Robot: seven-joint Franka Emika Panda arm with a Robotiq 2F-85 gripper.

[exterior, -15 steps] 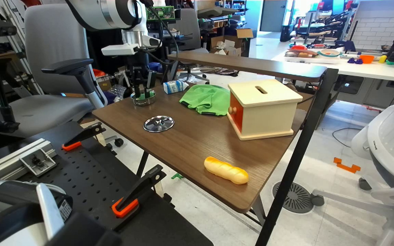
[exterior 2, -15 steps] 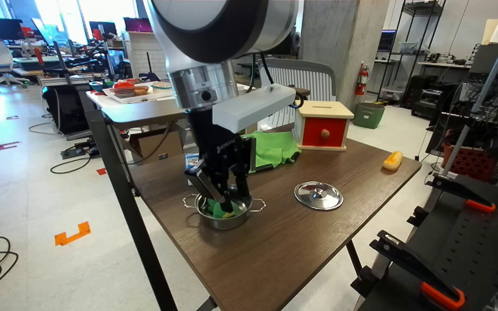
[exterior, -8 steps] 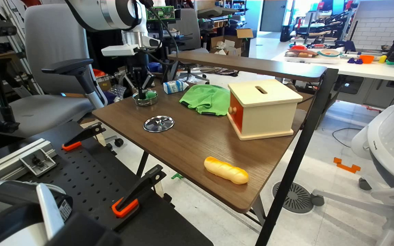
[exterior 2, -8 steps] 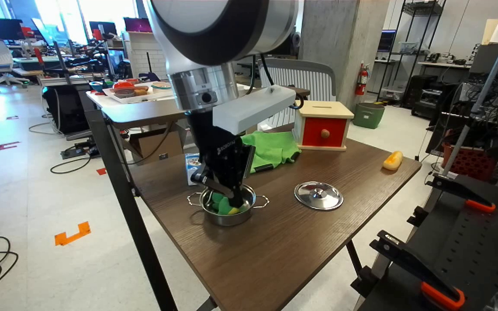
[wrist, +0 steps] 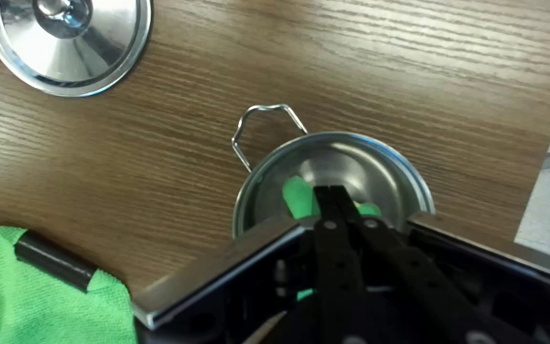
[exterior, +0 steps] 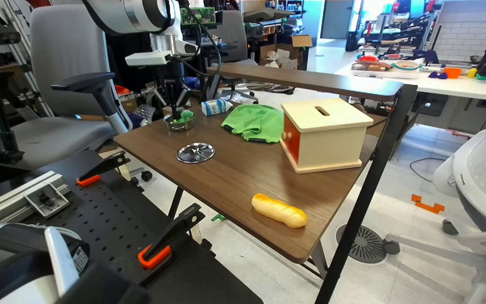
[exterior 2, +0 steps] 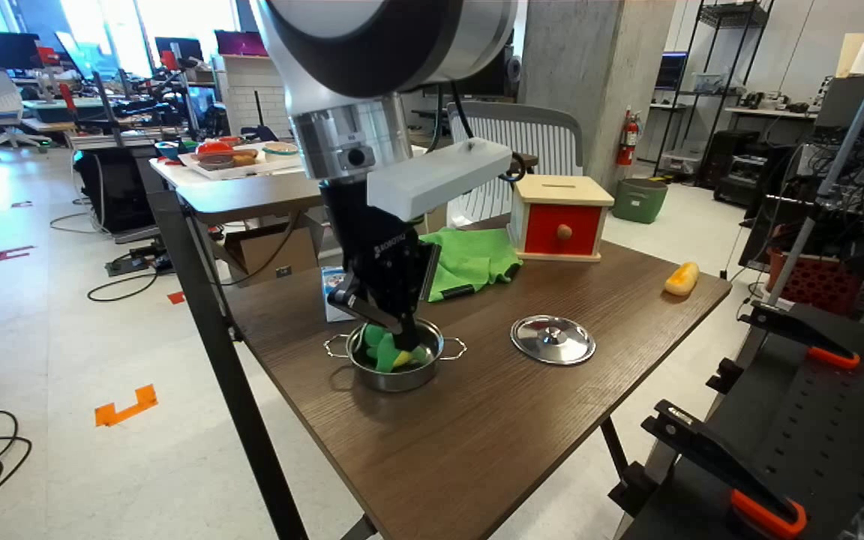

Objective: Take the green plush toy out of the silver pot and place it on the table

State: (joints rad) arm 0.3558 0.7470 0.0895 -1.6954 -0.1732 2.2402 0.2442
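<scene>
The fingers [wrist: 323, 203] are pinching the green plush toy [exterior 2: 383, 352] inside the silver pot [exterior 2: 396, 382]; in the wrist view, green is showing on both sides of them. Near the pot, a lid [exterior 2: 552, 341] is lying on the worktop [exterior 2: 477, 435], and a green cloth [exterior: 256, 122] is resting beside a wooden box [exterior: 331, 145].

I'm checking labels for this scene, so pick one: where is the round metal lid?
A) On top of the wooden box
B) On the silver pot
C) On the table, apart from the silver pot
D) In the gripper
C: in both exterior views the lid lies knob up on the table, with bare wood between it and the silver pot.
</scene>
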